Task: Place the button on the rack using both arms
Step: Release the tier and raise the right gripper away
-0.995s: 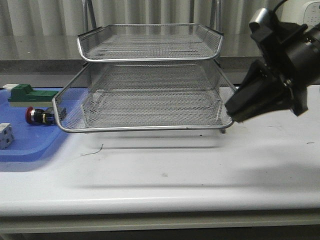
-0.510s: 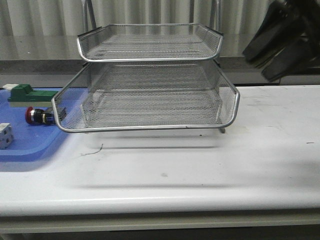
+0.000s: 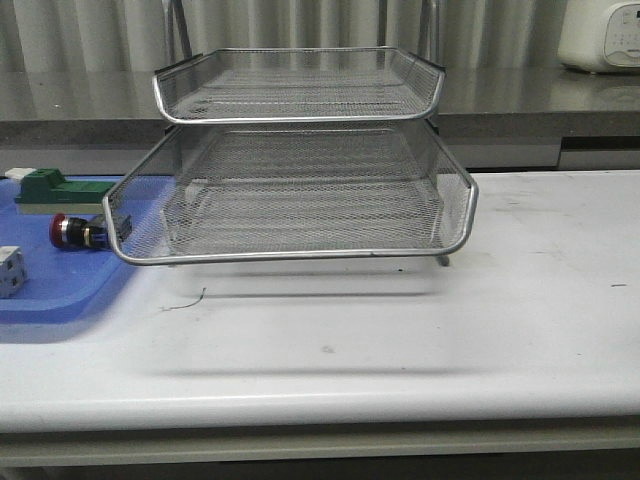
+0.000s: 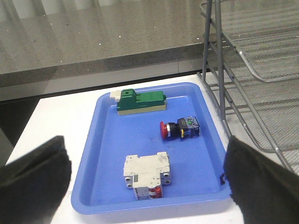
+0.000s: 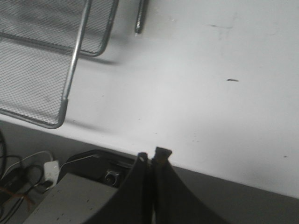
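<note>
The button [image 3: 74,231], with a red cap and black body, lies on its side in the blue tray, just left of the rack's pulled-out middle tray. It also shows in the left wrist view [image 4: 179,130]. The silver wire-mesh rack [image 3: 290,255] stands mid-table; it also shows in the left wrist view [image 4: 252,60] and the right wrist view [image 5: 70,79]. My left gripper [image 4: 145,151] is open and empty, held above the near end of the blue tray, short of the button. My right gripper [image 5: 152,156] is shut and empty over the table's front edge. Neither gripper shows in the front view.
The blue tray [image 3: 60,295] at the table's left also holds a green block [image 4: 140,101] and a white breaker-like block [image 4: 145,175]. A white appliance [image 3: 600,35] stands on the back counter. Dark robot base parts and cables [image 5: 60,186] lie below the table edge.
My right arm has lifted away from the rack's right front corner, gone up and right, and left the front view. The rack and button have not moved.
</note>
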Robot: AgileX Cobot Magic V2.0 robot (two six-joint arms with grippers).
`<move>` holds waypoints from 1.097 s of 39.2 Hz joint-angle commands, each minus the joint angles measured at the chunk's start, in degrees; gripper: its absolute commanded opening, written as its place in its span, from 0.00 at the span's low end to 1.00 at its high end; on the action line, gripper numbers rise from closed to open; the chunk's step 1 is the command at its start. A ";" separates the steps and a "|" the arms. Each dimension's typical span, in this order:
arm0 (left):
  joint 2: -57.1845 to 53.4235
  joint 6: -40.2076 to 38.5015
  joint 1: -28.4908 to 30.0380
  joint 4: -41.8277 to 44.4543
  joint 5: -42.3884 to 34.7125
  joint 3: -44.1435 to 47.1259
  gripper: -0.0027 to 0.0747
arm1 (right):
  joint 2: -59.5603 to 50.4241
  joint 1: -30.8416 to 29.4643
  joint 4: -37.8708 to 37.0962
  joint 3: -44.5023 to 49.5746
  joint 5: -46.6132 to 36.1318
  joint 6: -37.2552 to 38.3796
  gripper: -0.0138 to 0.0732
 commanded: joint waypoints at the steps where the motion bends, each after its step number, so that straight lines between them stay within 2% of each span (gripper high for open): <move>1: 0.52 -0.61 -0.08 -0.11 -4.57 -2.00 0.85 | -6.64 2.32 -4.62 2.24 -7.30 3.27 0.09; 5: 0.52 -0.61 -0.08 -0.11 -4.57 -2.00 0.85 | -12.30 5.69 -9.22 8.13 -13.86 6.34 0.09; 9: 0.52 -0.61 -0.08 -0.11 -4.57 -2.00 0.85 | -18.61 7.68 -9.59 14.30 -19.18 6.70 0.09; 25: 0.52 -0.61 -0.08 -0.11 -4.57 -2.00 0.85 | -49.03 7.94 -9.36 44.62 -40.24 6.65 0.09; 35: 0.52 -0.61 -0.08 -0.11 -4.57 -2.00 0.85 | -65.49 7.94 -9.36 55.12 -43.23 6.65 0.09; 43: 0.52 -0.61 -0.08 -0.11 -4.57 -2.00 0.85 | -68.63 7.94 -9.36 55.64 -44.75 6.65 0.09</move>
